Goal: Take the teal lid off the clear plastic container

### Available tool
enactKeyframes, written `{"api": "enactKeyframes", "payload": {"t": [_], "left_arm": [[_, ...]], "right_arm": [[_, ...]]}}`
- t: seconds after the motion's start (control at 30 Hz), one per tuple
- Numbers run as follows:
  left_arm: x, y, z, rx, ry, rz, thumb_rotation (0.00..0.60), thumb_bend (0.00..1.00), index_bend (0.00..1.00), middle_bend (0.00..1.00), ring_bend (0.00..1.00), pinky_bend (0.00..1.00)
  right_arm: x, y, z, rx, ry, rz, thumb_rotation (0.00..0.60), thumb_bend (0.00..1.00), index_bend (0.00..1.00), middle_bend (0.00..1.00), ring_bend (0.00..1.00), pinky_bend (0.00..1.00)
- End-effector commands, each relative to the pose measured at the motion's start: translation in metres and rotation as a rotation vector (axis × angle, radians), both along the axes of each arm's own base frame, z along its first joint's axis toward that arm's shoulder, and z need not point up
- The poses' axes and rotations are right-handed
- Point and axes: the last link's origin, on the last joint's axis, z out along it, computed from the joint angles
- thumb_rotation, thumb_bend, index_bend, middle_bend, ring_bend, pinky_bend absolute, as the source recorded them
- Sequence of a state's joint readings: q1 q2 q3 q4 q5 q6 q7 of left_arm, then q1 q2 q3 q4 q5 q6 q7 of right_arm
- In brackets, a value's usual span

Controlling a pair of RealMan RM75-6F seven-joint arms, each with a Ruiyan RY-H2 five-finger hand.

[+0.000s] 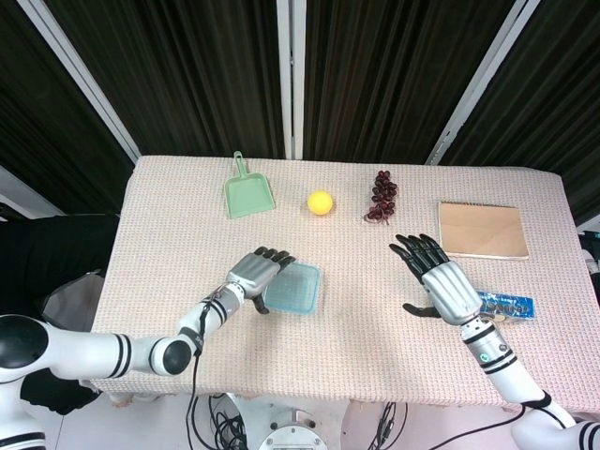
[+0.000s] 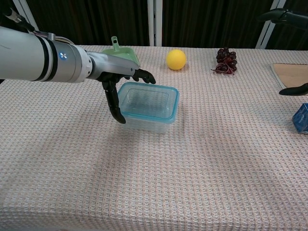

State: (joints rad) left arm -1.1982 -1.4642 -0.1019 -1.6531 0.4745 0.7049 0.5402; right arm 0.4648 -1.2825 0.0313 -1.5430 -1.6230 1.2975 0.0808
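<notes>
The clear plastic container (image 2: 147, 110) with its teal lid (image 1: 292, 288) sits on the table left of centre. My left hand (image 1: 255, 272) is at the container's left side, fingers spread over the lid's left edge and thumb (image 2: 113, 102) down along the near left corner; it holds nothing. In the chest view the left hand (image 2: 120, 74) reaches in from the left. My right hand (image 1: 439, 281) hovers open over the table's right part, well away from the container; only its fingertips (image 2: 291, 89) show at the chest view's right edge.
A green dustpan (image 1: 247, 194), a yellow ball (image 1: 320, 202) and a bunch of dark grapes (image 1: 382, 195) lie along the far side. A brown notebook (image 1: 484, 229) is at the far right, a blue packet (image 1: 506, 305) near my right wrist.
</notes>
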Motion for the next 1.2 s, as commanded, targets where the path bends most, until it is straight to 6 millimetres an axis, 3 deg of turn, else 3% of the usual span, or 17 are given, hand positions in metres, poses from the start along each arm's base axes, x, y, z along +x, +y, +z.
{"api": "enactKeyframes", "payload": {"t": [0.03, 0.1, 0.2, 0.33, 0.57, 0.8, 1.2], "left_arm": [[0.0, 0.001, -0.002, 0.013, -0.003, 0.006, 0.6, 0.0, 0.05, 0.12, 0.06, 0.16], [0.002, 0.002, -0.003, 0.022, -0.014, 0.013, 0.6, 0.0, 0.12, 0.2, 0.15, 0.26], [0.004, 0.002, -0.007, 0.029, -0.021, 0.014, 0.6, 0.0, 0.16, 0.25, 0.19, 0.34], [0.005, 0.001, -0.01, 0.035, -0.007, 0.007, 0.6, 0.0, 0.16, 0.26, 0.2, 0.36], [0.006, 0.001, -0.01, 0.05, -0.009, 0.019, 0.6, 0.0, 0.17, 0.26, 0.2, 0.36], [0.005, 0.001, -0.012, 0.049, -0.001, 0.027, 0.6, 0.0, 0.17, 0.26, 0.2, 0.36], [0.01, 0.001, -0.014, 0.045, -0.002, 0.018, 0.6, 0.0, 0.17, 0.26, 0.2, 0.36]], "right_arm": [[0.009, 0.002, -0.013, 0.041, 0.0, 0.045, 0.6, 0.0, 0.0, 0.02, 0.0, 0.0], [0.018, 0.003, -0.023, 0.067, -0.003, 0.082, 0.6, 0.0, 0.0, 0.09, 0.01, 0.03], [0.037, 0.002, -0.045, 0.11, -0.008, 0.156, 0.6, 0.0, 0.06, 0.27, 0.15, 0.25], [0.058, -0.004, -0.076, 0.123, 0.038, 0.244, 0.6, 0.0, 0.3, 0.47, 0.38, 0.52], [0.076, -0.017, -0.105, 0.07, 0.107, 0.307, 0.6, 0.0, 0.52, 0.66, 0.62, 0.81], [0.087, -0.02, -0.126, 0.052, 0.103, 0.331, 0.6, 0.0, 0.57, 0.73, 0.71, 0.91], [0.096, -0.021, -0.145, 0.044, 0.097, 0.33, 0.6, 0.0, 0.6, 0.76, 0.73, 0.95]]}}
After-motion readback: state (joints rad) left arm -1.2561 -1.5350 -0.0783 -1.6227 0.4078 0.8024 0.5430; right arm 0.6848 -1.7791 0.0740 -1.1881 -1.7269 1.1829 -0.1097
